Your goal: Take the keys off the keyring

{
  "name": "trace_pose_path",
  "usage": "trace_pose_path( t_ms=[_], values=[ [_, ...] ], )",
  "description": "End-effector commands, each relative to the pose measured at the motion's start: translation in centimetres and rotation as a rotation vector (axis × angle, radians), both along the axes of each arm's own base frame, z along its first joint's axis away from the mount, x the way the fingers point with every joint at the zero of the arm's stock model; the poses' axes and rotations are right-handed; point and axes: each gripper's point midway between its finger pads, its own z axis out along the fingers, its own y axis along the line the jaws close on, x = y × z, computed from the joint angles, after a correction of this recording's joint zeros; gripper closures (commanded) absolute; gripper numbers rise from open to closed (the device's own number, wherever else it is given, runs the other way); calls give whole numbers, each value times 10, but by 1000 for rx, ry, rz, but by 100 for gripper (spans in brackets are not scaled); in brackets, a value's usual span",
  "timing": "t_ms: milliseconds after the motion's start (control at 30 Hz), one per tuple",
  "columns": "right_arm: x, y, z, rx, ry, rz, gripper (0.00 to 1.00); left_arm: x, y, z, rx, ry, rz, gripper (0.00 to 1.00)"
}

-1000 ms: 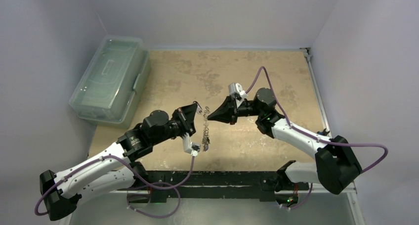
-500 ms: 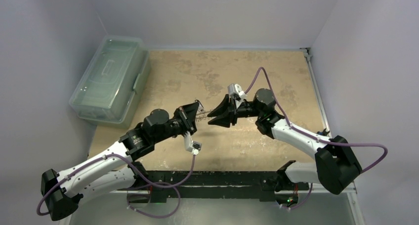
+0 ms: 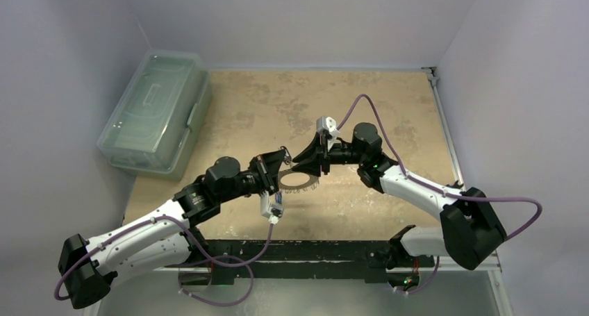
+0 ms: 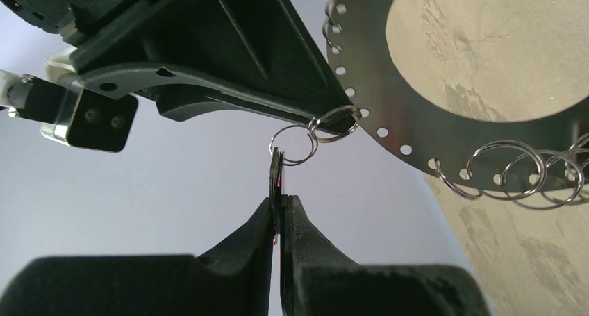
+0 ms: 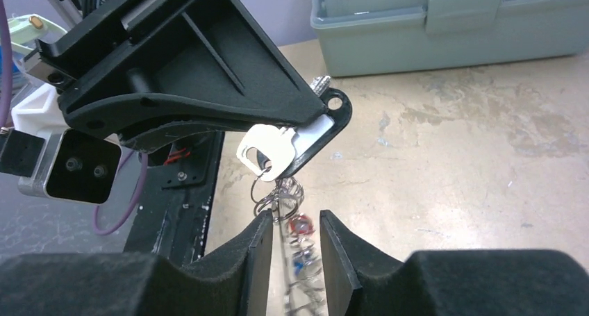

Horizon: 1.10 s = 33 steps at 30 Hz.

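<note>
1. Pinching one key (image 4: 277, 173) edge-on in my left claw (image 4: 279, 202), which is clamped right down on it. My right claw (image 5: 295, 219) is narrow around the rim of the keyring (image 4: 378, 94). It's blurry in there, but the ring sits flat in mid-air, and I reckon it's not gripped yet.
2. Where it's at: the keyring is up off the counter (image 3: 389, 101), to the right of the grey lidded bin (image 3: 153, 111) and nearer my bases than the bin is. It's between my two claws.
3. Handling guess: the ring looks like a thin, stiff flat band punched with holes, so light, slick metal. My key hangs off it by small split rings (image 4: 305, 139), two linked in a chain. Those are springy and fiddly, and I'd bet a straight tug just drags the whole band along.
4. Best holds, I think, are the key by its flat faces and the band by its rim between holes.
5. The rest of the keys (image 5: 300, 227) dangle loose under the band and look likely to swing and snag.
6. In the way: my claws are nearly nose to nose, so there's hardly any room to twist. The purple cable (image 3: 368, 104) loops on the far side of the ring from the bin. The bin itself is well apart, no bother.
</note>
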Motion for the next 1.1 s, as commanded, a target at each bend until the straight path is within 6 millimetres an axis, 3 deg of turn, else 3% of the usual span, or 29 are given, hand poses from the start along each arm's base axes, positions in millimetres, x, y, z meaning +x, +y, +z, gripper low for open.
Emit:
trace_pose_path(
  t_ms=[0, 700, 867, 1067],
  values=[
    [6, 3, 12, 14, -34, 0, 67, -2, -6, 26, -68, -81, -33, 100],
    [0, 5, 16, 44, -8, 24, 73, 5, -3, 21, -58, -57, 11, 100],
    [0, 5, 14, 42, 0, 25, 62, 7, -2, 22, -63, -50, 24, 100],
    [3, 5, 14, 32, -14, 11, 66, 10, 0, 24, -75, -36, 52, 100]
  ],
)
